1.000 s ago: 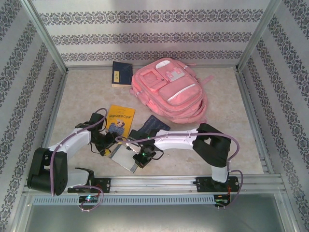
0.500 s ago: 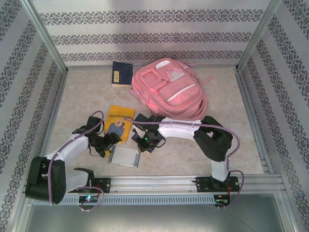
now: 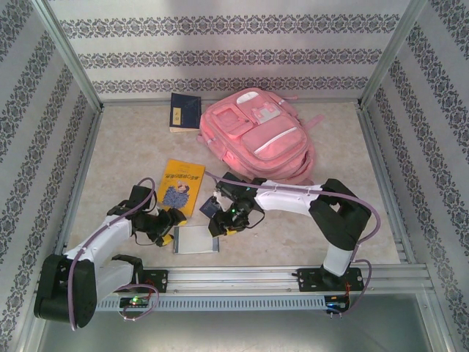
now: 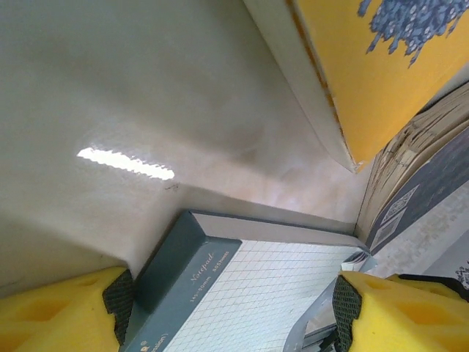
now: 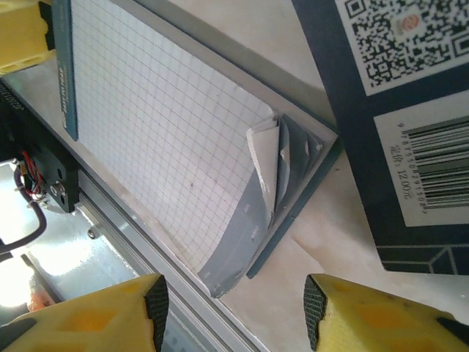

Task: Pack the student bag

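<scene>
Jaws of the right gripper [image 5: 234,312] stand parted with nothing between them. A second ago they were shut at the corner of the grid notebook [image 3: 196,240]. That hold is now released, and the notebook lies flat close to the near edge of the table [image 3: 124,147], left of centre. Its cover corner below the right gripper is curled up and the pages fan out there. The gripper hovers just above that corner.

Jaws of the left gripper [image 4: 229,308] stand wide, as before, and hold nothing. The left arm has moved in. Its jaws now straddle the notebook's spine-side corner, one pad on either side, but contact cannot be determined.

The student bag [image 3: 256,136] lies unmoved at the table's far edge, right of centre, front pockets up, well apart from the notebook. No open compartment is visible from above.

Other items are unmoved. The yellow book [image 3: 181,187] lies just beyond the notebook. The dark blue book with barcode [image 5: 396,110] lies beside it, partly under the right arm. A second dark book [image 3: 185,111] sits at the far edge, left of the bag.

Assessment: the notebook has been set down, not packed. A re-grip or a hand-over to the left arm appears to be in hand. Packing looks to be at an early stage, and the bag probably needs opening first.
</scene>
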Motion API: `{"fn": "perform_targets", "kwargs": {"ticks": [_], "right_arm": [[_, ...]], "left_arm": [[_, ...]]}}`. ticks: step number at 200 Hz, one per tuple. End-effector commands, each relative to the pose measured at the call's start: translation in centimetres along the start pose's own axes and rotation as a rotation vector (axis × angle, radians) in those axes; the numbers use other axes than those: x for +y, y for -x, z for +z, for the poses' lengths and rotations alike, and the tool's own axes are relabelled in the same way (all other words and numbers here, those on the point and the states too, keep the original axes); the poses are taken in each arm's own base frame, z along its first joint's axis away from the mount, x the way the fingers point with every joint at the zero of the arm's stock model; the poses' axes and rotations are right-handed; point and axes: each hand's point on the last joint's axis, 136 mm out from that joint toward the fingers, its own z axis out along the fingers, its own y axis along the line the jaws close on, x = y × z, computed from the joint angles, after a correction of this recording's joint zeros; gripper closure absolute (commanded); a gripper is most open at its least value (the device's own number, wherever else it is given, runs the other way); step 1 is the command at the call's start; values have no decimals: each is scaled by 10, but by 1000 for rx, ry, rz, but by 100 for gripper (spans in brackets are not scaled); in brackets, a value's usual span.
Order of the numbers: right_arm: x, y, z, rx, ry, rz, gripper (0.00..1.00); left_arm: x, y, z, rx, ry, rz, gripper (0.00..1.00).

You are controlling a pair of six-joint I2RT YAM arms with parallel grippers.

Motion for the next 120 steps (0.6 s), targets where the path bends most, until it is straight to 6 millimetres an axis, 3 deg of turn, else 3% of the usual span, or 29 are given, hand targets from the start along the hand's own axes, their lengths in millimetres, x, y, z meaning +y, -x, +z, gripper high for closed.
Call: {"fn": "perform_targets", "kwargs": {"ticks": [1, 63, 120], "right_arm": [[-12, -3, 9, 22, -35, 35, 46], [4, 10, 35, 56, 14, 44, 48], [25, 12, 19, 34, 71, 25, 60]], "left_arm": [[12, -20, 6, 84, 19, -52, 27], [1, -19, 7, 98, -2, -30, 30], [2, -19, 7, 99, -1, -23, 31]]}}
